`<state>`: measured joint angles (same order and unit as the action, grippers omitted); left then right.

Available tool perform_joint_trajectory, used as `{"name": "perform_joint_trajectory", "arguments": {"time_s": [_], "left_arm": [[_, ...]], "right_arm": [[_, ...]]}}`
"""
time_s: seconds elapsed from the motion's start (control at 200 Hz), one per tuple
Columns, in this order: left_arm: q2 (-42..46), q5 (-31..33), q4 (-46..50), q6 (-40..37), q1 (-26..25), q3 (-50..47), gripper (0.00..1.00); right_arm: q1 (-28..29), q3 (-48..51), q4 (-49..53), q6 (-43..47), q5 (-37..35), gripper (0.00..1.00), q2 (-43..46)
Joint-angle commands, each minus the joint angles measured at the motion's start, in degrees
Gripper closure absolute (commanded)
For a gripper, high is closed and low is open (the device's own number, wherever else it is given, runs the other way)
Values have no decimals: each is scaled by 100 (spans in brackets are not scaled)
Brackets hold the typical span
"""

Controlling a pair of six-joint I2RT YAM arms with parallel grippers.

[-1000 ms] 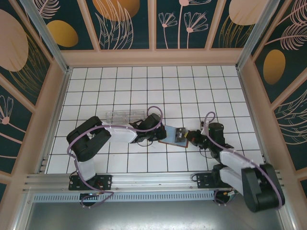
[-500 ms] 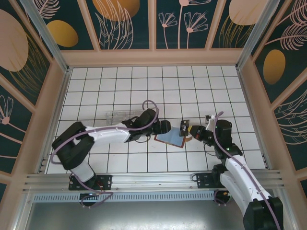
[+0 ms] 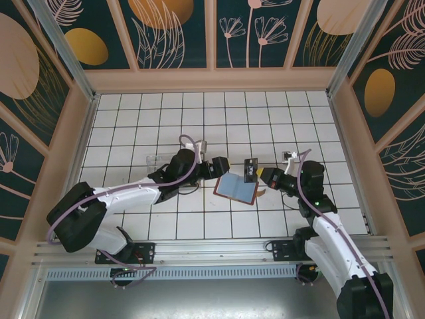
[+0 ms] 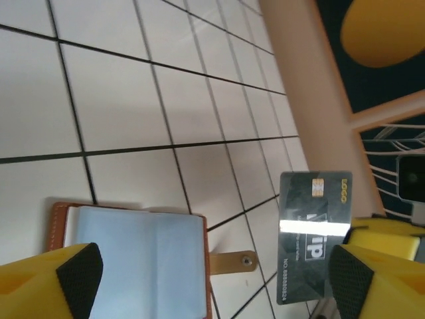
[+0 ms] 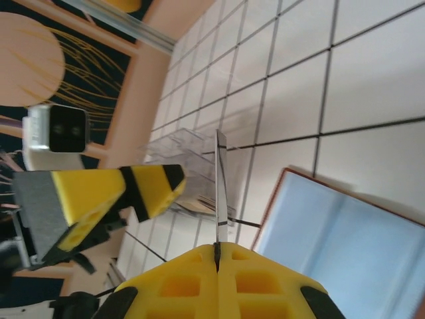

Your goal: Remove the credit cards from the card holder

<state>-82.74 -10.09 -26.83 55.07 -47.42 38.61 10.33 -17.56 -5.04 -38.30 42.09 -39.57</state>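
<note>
The yellow right fingers (image 5: 172, 286) pinch a thin card (image 5: 221, 193), seen from its edge. The open card holder (image 5: 332, 226), blue inside, lies on the bench (image 5: 372, 66). A clear box (image 5: 192, 149) sits behind.

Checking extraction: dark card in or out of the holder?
Out: right gripper pinches the card, held apart from the open card holder.

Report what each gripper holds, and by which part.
The right gripper pinches a dark credit card by one long edge, clear of the open card holder. The left gripper is open, holding nothing.
</note>
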Motion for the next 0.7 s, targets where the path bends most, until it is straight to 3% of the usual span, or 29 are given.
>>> {"name": "perform_joint_trajectory", "arguments": {"time_s": [0.0, 0.05, 0.16, 0.29, 0.46, 0.696], "left_arm": [[170, -712, -1786, 401, 82, -282, 29], [132, -832, -2077, 480, 82, -344, 39], [-40, -1204, -2862, 726, 79, -433, 51], [-301, -1554, -3294, 941, 83, -351, 52], [-501, -1769, -3461, 1004, 81, -246, 62], [-721, -2058, -3699, 1122, 81, -126, 63]], "right_arm": [[2, -160, -1180, -477, 516, 100, -71], [3, -152, -1519, -660, 603, 100, -131], [9, -133, -2185, -1018, 810, 100, -332], [17, -142, -2679, -1270, 1008, 100, -519], [37, -101, -2894, -1415, 1122, 100, -542], [213, -94, -3056, -1456, 1199, 100, -645]]}}
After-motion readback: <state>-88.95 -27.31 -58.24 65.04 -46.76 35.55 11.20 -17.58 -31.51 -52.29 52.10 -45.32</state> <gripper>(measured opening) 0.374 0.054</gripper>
